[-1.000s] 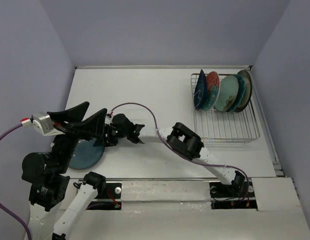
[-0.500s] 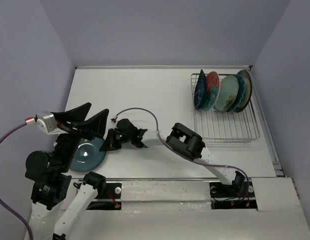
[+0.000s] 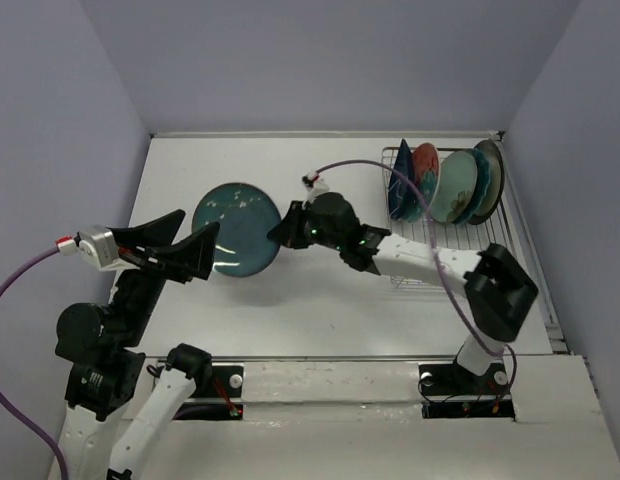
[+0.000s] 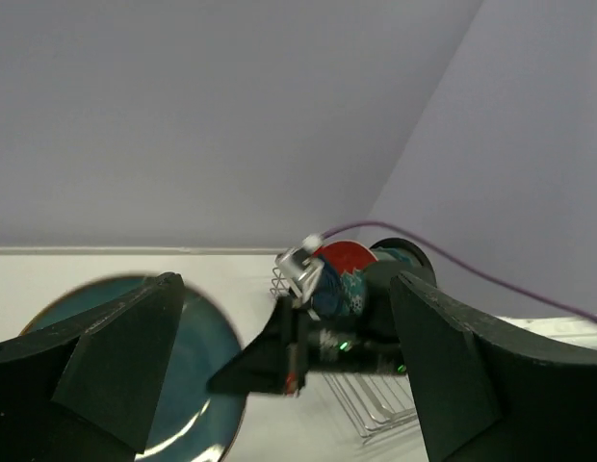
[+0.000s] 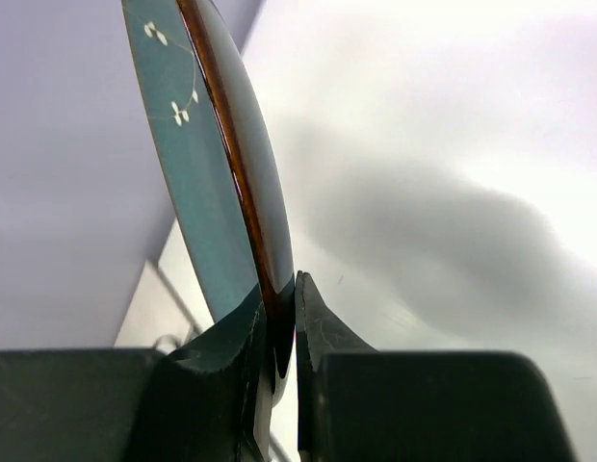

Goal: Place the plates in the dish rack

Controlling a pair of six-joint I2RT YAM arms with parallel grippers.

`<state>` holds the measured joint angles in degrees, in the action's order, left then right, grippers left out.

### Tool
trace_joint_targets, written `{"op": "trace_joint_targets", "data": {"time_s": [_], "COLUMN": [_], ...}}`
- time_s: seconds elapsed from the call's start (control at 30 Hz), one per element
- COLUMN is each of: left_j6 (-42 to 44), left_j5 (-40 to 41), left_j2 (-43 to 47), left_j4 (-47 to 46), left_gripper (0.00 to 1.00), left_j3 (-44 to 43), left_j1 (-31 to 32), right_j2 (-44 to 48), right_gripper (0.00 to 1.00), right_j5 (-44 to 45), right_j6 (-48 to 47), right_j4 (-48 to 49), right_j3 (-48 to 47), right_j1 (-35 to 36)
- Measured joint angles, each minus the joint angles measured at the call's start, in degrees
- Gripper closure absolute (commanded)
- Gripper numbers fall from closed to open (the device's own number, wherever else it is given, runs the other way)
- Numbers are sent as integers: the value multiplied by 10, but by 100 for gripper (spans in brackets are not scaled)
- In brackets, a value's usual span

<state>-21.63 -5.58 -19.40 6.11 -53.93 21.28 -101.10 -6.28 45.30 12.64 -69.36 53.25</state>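
My right gripper (image 3: pixel 282 231) is shut on the rim of the blue-teal round plate (image 3: pixel 236 227) and holds it lifted above the table, left of centre. In the right wrist view the plate's edge (image 5: pixel 226 144) sits between the two fingers (image 5: pixel 323 327). It also shows in the left wrist view (image 4: pixel 188 375). My left gripper (image 3: pixel 170 243) is open and empty, raised just left of the plate. The wire dish rack (image 3: pixel 450 250) stands at the back right with several plates upright in its far end: navy (image 3: pixel 397 180), red (image 3: pixel 426 172), teal (image 3: pixel 455 187) and others.
The rack's near rows of prongs (image 3: pixel 455 262) hold nothing. The right arm's purple cable (image 3: pixel 360 165) loops over the table towards the rack. Walls close in the table on the left, back and right.
My right gripper has lifted the blue-teal plate off the table at the near left and carried it up and rightwards. The left gripper has stayed in place.
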Motion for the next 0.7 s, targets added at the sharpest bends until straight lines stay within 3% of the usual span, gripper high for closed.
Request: {"op": "trace_joint_targets", "data": {"time_s": [0.13, 0.37, 0.5, 0.7], "left_j6": [-4, -8, -10, 1], "left_j5": [-2, -19, -30, -29], "left_j2": [5, 8, 7, 1], "left_j4": [-1, -5, -1, 20], "left_gripper": [1, 1, 1, 1], "left_j3": [18, 82, 131, 171], "left_j1": [0, 0, 0, 3], "right_j2": [141, 342, 382, 363], "right_gripper": [93, 93, 93, 93], "right_j5": [83, 307, 417, 471], "right_j6": [-66, -250, -342, -400], "right_j4": [-35, -139, -170, -230], "right_j3": [28, 19, 1, -34], "right_j1": [-58, -147, -205, -348]}}
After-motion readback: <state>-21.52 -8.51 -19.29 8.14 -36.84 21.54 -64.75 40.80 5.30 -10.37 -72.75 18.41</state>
